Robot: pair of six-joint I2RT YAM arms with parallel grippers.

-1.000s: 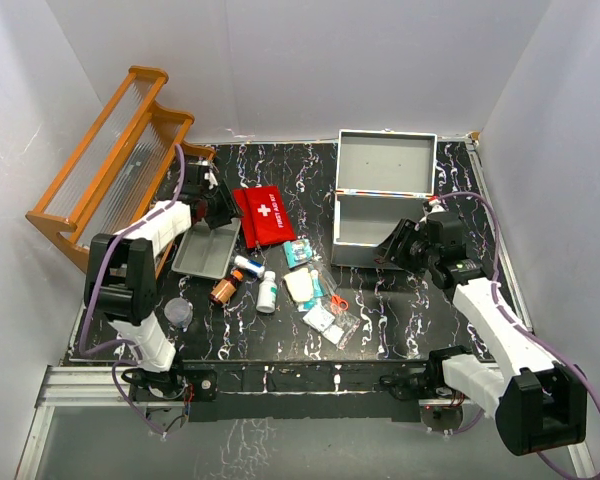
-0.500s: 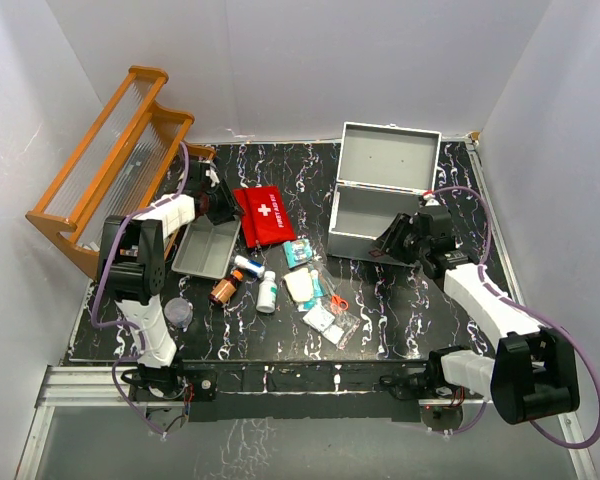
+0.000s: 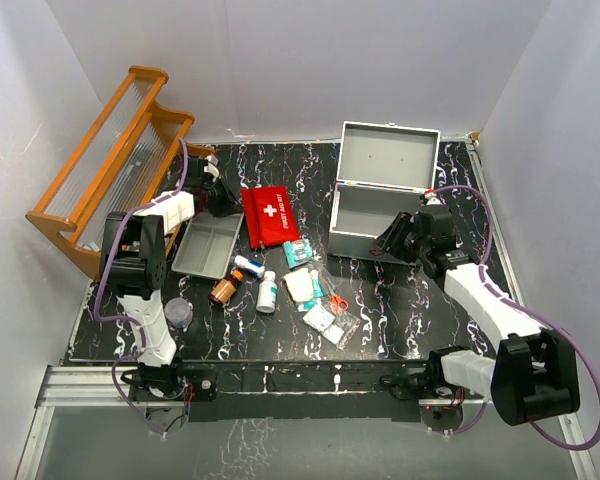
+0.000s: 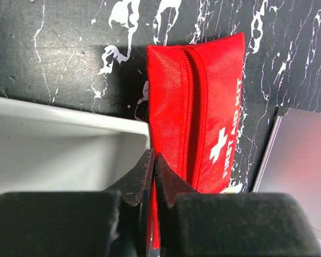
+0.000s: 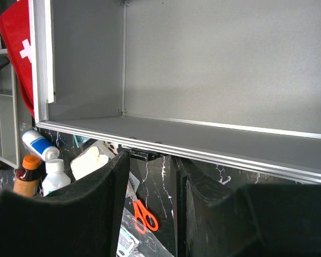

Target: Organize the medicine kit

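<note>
The left pincer (image 4: 154,161) is pressed together on the near hem of the red pouch (image 4: 203,107), hard beside the grey tray (image 4: 59,150). I'd lift slowly so the thin fabric cannot slip, and clear the tray's corner. The medicine kit (image 3: 368,228) stands lid-up at the desk's (image 3: 410,300) far right, with the right pincer (image 5: 152,166) apart at its front wall (gripping nothing). A second ago the left fingers stood open and the kit sat squarer

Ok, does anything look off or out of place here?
The wooden rack leans askew against the left wall, mostly off the table. Bottles, packets and scissors are strewn loose beside the empty open case.
</note>
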